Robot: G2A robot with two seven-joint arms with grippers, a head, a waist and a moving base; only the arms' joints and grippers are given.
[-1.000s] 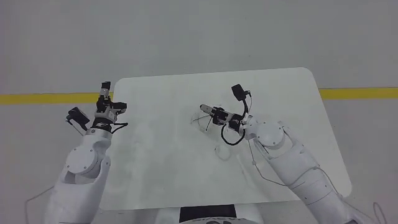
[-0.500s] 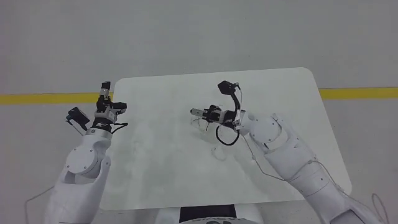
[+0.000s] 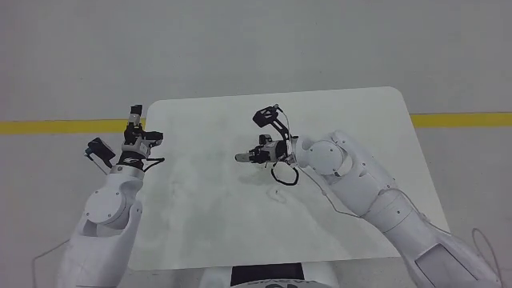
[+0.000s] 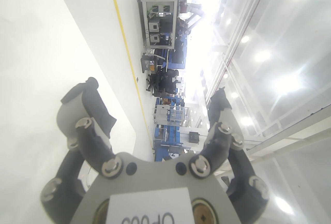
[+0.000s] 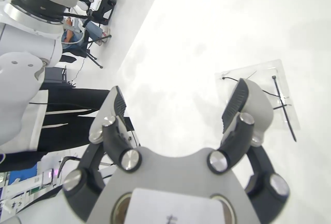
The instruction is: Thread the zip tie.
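**Operator:** Which step am I on?

**Spotter:** As I judge it, you're at the very start, the pick-up. Nothing is threaded or held yet. Your right gripper (image 5: 179, 88) hangs above the table (image 3: 360, 128) with its fingers spread wide and nothing between them. One finger is over the edge of the clear plastic sleeve (image 5: 288, 90).

**Operator:** And the zip tie (image 5: 279, 93)?

**Spotter:** It's lying flat across that sleeve, near the middle of the table. There are black strands on the sleeve. One is long and straight, and a thinner one curves across it. How many there are in all, I can't tell.

**Operator:** What does the next move call for?

**Spotter:** You probably need to come down on one strap clear of the crossing, so you lift a single tie. The film is slick and thin and may come up with it.

**Operator:** And my other arm?

**Spotter:** Your left gripper (image 4: 155, 88) is also spread and empty. It's well apart from the sleeve, at the table's left edge. You'll likely need it to hold the tie's head for threading.
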